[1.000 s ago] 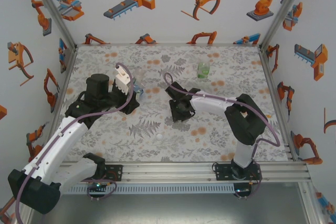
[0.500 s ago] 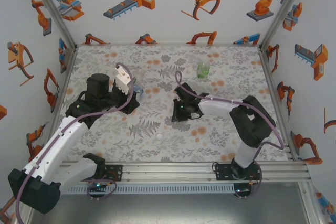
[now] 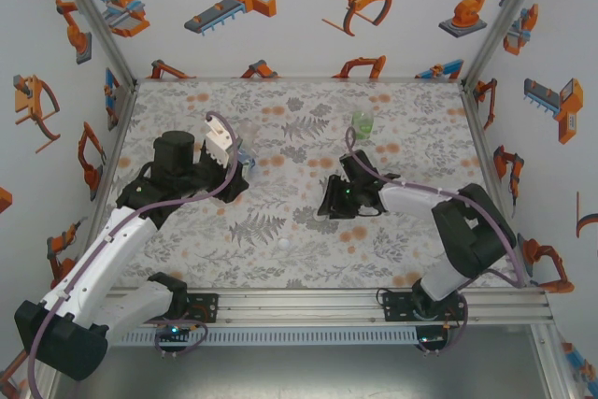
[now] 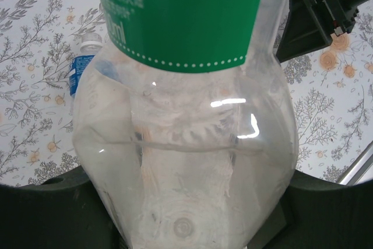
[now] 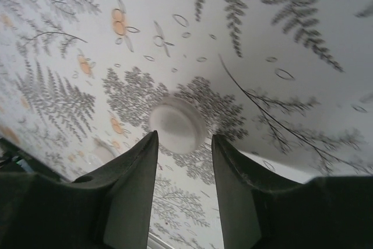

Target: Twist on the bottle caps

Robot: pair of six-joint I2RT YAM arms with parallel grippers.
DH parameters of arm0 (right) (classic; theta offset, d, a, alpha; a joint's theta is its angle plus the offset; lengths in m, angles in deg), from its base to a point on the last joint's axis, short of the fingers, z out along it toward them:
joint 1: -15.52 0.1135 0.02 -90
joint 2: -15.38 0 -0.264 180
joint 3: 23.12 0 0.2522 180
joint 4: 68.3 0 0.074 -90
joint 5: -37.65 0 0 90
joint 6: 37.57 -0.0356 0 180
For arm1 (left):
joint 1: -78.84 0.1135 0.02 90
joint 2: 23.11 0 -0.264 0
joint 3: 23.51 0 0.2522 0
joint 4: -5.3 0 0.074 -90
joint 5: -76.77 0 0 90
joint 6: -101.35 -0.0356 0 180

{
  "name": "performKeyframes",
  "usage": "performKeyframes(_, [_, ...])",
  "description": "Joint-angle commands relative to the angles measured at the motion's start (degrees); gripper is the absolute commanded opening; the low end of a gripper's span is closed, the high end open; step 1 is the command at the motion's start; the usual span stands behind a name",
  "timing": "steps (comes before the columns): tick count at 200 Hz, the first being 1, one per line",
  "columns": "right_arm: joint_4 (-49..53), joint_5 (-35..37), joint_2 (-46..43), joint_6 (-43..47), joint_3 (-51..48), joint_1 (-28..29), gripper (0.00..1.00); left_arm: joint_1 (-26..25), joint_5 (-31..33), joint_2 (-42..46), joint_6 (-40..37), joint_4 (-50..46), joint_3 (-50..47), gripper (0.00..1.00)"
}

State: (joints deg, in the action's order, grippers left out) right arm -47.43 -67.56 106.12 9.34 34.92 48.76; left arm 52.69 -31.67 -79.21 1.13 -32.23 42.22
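Note:
My left gripper (image 4: 186,225) is shut on the base of a clear bottle (image 4: 186,121) with a green label, which stretches away from the camera. In the top view that gripper (image 3: 232,171) hovers over the left half of the mat. A blue-label bottle (image 4: 80,69) lies beside it on the mat with a white cap (image 4: 91,41) on its neck. My right gripper (image 5: 183,141) is open, and a white cap (image 5: 176,125) lies flat on the mat just beyond its fingertips, untouched. From above, the right gripper (image 3: 329,203) is near the centre. A green-tinted bottle (image 3: 363,123) stands at the back.
Another view of a white cap (image 3: 283,242) shows it on the mat in front of both grippers; I cannot tell whether it is the one by my right fingertips. The mat (image 3: 402,240) is walled on three sides, with an aluminium rail (image 3: 308,301) along the near edge.
The right arm has swung to the right, and its jaws have opened after being shut. The left arm and its bottle have not moved.

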Motion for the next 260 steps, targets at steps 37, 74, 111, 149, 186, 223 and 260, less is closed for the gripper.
performKeyframes(37, [16.2,13.6,-2.9,5.1,7.5,2.2,0.48,0.4,-0.8,0.2,-0.2,1.1,0.4,0.02])
performKeyframes(74, [21.4,19.7,0.8,5.5,15.4,7.3,0.51,0.4,-0.4,0.7,-0.2,0.8,0.3,0.02])
performKeyframes(111, [23.0,21.9,6.0,5.5,20.6,11.5,0.55,0.3,-0.4,1.0,-0.2,0.8,0.2,0.02])
performKeyframes(149, [24.2,22.8,10.5,5.5,23.5,13.7,0.55,0.4,-0.3,1.1,-0.2,0.7,0.3,0.02])
performKeyframes(186, [23.9,22.5,12.8,5.5,23.8,14.0,0.55,0.4,-0.4,1.3,-0.2,0.4,0.3,0.02])
performKeyframes(223, [23.9,21.8,13.5,5.3,23.6,14.4,0.54,0.3,-0.2,1.3,-0.2,0.4,0.3,0.02])
performKeyframes(260, [23.9,21.6,13.8,5.3,23.8,14.7,0.52,0.4,-0.2,1.3,-0.1,0.4,0.3,0.02])
